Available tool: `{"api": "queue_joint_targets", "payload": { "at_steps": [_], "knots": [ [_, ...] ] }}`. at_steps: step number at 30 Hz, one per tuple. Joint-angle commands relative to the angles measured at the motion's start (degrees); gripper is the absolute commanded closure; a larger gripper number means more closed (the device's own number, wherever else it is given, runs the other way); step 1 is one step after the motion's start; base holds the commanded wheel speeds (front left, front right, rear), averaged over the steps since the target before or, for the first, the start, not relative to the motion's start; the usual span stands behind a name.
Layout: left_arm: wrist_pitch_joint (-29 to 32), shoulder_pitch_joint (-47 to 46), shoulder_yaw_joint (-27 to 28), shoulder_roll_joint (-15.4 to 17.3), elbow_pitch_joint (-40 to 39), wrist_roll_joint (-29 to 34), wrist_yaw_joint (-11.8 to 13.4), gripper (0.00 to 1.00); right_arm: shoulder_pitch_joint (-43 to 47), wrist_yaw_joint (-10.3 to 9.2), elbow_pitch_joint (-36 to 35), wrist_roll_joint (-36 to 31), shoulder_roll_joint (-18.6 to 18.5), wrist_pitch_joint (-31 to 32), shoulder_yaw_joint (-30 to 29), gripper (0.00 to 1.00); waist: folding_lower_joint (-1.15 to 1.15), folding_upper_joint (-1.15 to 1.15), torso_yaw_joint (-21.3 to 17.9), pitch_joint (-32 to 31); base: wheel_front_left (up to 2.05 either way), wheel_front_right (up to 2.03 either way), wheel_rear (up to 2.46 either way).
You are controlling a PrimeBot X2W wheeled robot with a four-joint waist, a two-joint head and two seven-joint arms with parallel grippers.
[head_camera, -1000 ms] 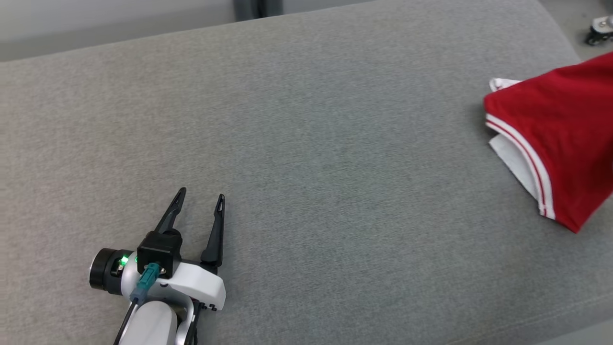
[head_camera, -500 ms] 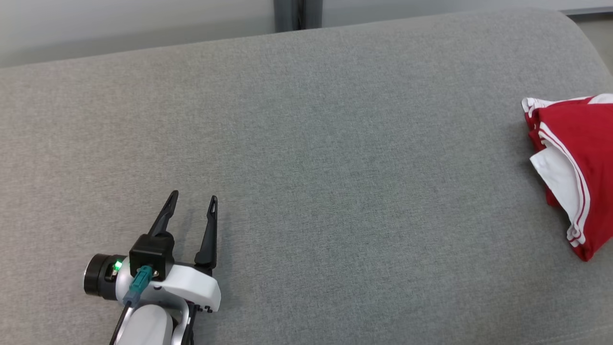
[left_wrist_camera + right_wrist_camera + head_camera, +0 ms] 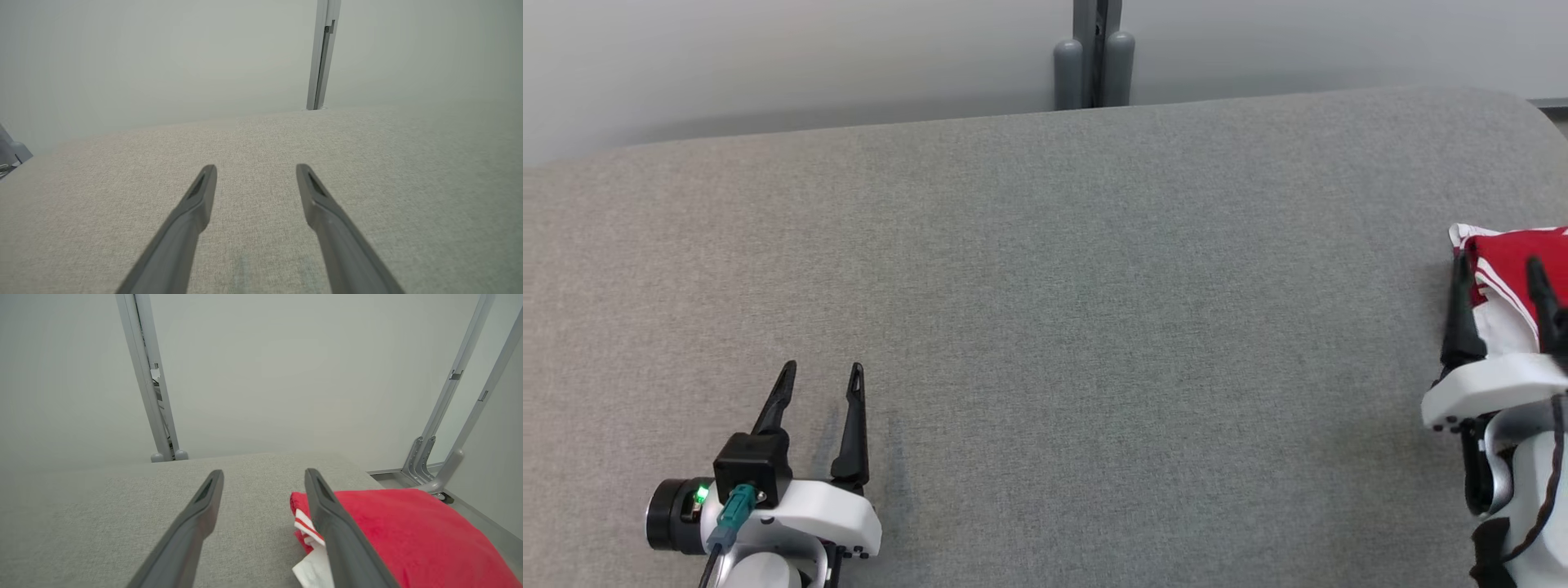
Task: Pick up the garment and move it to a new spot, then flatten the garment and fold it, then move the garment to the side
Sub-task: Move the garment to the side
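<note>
Garment point(image 3: 1515, 241) lies folded at worktop point(image 3: 1045, 286) end. Left gripper point(image 3: 822, 367) and right gripper point(image 3: 1499, 261) fingers spread, empty. Advise lifting right gripper straight off, no snagging.

Grey fabric surface point(image 3: 1094, 286), woven and uniform in tone, with a straight far edge and a rounded far-right corner. One item lies directly on it: the garment point(image 3: 1503, 249), a compact folded bundle at the right end, near that corner. Its upper face is plain red. The side facing the middle of the surface shows red-white striped trim and a layer of white cloth. The bundle is cut off by the head view's right border.
</note>
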Motion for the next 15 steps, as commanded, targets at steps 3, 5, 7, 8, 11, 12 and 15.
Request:
{"api": "queue_joint_targets", "payload": {
  "at_steps": [3,5,7,8,11,12,15],
  "knots": [
    [-0.24,0.91,0.54,0.21,0.08,-0.79,0.54,0.00,3.25,-0.02,-1.16,4.02,-0.03,-0.07,4.06,0.00,0.00,0.00,1.67,-1.54,0.00,0.00,0.00],
    [-0.24,1.58,0.54,0.23,0.35,-0.91,0.67,0.00,5.06,-0.02,-1.63,6.55,-0.12,-0.07,5.94,0.00,0.00,0.00,2.34,-2.43,0.00,0.00,0.00],
    [-0.24,2.10,0.62,0.23,0.51,-1.26,0.79,0.00,6.98,-0.02,-1.68,8.48,-0.10,-0.07,7.82,0.00,0.00,0.00,2.86,-3.50,0.00,0.00,0.00],
    [-0.24,2.57,0.75,0.23,0.64,-1.48,0.95,0.00,8.63,-0.02,-1.52,9.54,-0.06,-0.07,9.81,0.00,0.00,0.00,3.26,-4.42,0.00,0.00,0.00],
    [-0.24,3.59,1.02,0.23,0.82,-1.64,1.03,0.00,11.05,-0.02,-1.81,10.39,-0.09,-0.07,12.10,0.00,0.00,0.00,3.78,-5.82,0.00,0.00,0.00],
    [-0.23,3.91,1.03,0.22,0.87,-1.62,1.05,0.00,11.70,-0.02,-2.11,9.89,-0.09,-0.07,13.10,0.00,0.00,0.00,3.94,-6.20,0.00,0.00,0.00],
    [-0.24,4.41,1.20,0.25,0.81,-1.59,1.29,0.00,13.26,-0.02,-2.57,10.31,-0.15,-0.07,14.45,0.00,0.00,0.00,4.19,-7.35,0.00,0.00,0.00]
  ]
}}
